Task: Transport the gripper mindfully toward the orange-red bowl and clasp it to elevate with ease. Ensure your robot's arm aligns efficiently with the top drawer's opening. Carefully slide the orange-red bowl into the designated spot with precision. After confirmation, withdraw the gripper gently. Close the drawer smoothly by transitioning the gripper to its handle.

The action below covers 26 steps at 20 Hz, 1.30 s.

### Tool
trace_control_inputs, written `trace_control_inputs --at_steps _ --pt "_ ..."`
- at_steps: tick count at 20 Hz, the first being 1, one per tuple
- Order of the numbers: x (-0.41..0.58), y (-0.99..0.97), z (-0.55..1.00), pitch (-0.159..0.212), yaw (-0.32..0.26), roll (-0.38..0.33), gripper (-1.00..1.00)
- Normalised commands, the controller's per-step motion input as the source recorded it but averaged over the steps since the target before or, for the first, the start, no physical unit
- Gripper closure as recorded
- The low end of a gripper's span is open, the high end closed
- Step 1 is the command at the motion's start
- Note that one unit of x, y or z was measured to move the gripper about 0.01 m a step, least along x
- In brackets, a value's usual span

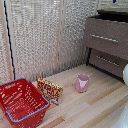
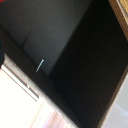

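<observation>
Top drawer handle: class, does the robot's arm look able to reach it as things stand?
Probably yes: nothing stands before the handle, the pink cup sits well clear, and the robot's arm shows nearby.

A light wooden table [image 1: 95, 107] carries three things: a red mesh basket [image 1: 21, 102] at the exterior view's left, a flat printed box [image 1: 50, 90] leaning just beside it, and a pink cup [image 1: 82, 83] standing upright near the middle.

Exterior view evenly bright, soft, low-resolution blur; wrist view mostly dark, blurred, unfocused.
</observation>
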Motion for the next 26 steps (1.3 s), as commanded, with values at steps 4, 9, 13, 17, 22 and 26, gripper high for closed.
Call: trace_control_inputs --at_steps 4,9,13,17,22,26 --pt "-0.064 0.41 -0.28 0.155 0.051 -0.359 -1.00" --pt "-0.052 0.40 -0.29 0.152 0.054 -0.359 -1.00" --pt "-0.037 0.31 -0.27 0.159 0.085 -0.357 -1.00" --pt "-0.022 0.25 -0.26 0.161 0.107 -0.356 -1.00" --pt "0.058 0.13 -0.38 0.099 0.163 -0.350 -1.00" --pt "0.011 0.05 -0.32 0.117 0.183 -0.343 -1.00"
